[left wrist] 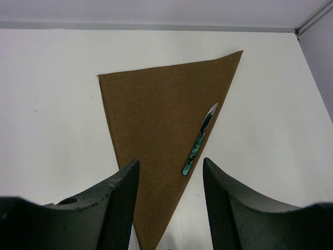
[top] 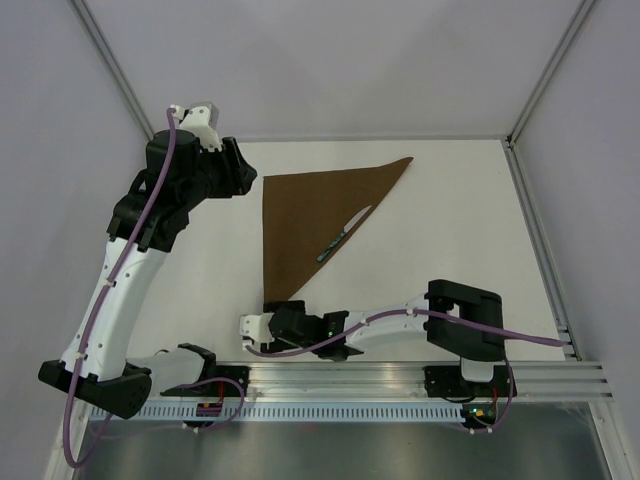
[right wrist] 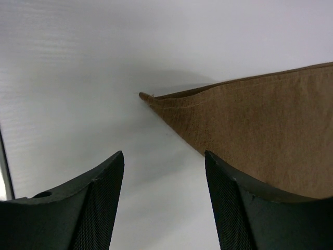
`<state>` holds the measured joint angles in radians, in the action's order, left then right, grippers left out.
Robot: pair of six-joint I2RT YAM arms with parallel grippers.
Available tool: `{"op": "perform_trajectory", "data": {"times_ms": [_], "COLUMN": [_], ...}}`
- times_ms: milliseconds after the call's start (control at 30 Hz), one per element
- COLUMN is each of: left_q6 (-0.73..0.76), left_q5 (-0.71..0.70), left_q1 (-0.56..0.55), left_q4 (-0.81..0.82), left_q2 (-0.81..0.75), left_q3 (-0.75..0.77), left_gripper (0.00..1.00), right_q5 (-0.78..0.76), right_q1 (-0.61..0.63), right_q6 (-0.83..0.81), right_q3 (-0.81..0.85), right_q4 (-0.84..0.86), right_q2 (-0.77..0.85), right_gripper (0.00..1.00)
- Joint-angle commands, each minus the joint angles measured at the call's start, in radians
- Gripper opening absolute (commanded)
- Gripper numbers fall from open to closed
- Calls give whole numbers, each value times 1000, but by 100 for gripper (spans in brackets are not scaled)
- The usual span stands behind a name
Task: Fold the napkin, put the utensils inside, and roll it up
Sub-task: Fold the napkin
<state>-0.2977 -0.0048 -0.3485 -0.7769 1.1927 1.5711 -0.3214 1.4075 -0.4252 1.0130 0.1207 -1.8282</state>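
Napkin (top: pixel 300 215) lies on the table (top: pixel 450 220) folded as a triangle, knife (top: pixel 343 235) along its right edge, tip pointing far-right. Its near corner sits just ahead of my right gripper (right wrist: pixel 164 156), the nearer one, jaws apart and empty. My left gripper (left wrist: pixel 170 162) hangs far-left, also released.

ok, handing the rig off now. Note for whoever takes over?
Left end effector: open, empty, held clear of the napkin.
Right end effector: open, empty, low by the napkin's near corner, not touching.
Napkin: folded into a triangle, flat on the table. Knife lies on it along the long edge.
Done: fold, knife placed.
Left: roll it up.
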Motion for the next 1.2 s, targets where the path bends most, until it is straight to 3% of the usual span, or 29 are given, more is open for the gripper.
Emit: {"op": "perform_trajectory", "data": {"times_ms": [0, 433, 1033, 1167], "left_q6": [-110, -92, -69, -64], "left_q5": [-29, -24, -12, -4], "left_q1": [2, 3, 3, 3], "left_q4": [-70, -70, -56, -50], "left_q2": [-22, -7, -8, -10], "left_q3": [18, 14, -26, -37], "left_gripper": [57, 57, 57, 56], "right_q5": [-93, -81, -76, -84], "right_q1": [8, 27, 25, 24], "right_q6": [-41, -55, -86, -93], "right_q3": [53, 79, 70, 67], "right_q4": [114, 169, 221, 234], "right_q2": [-42, -137, -183, -186], "right_gripper": [69, 66, 40, 27]}}
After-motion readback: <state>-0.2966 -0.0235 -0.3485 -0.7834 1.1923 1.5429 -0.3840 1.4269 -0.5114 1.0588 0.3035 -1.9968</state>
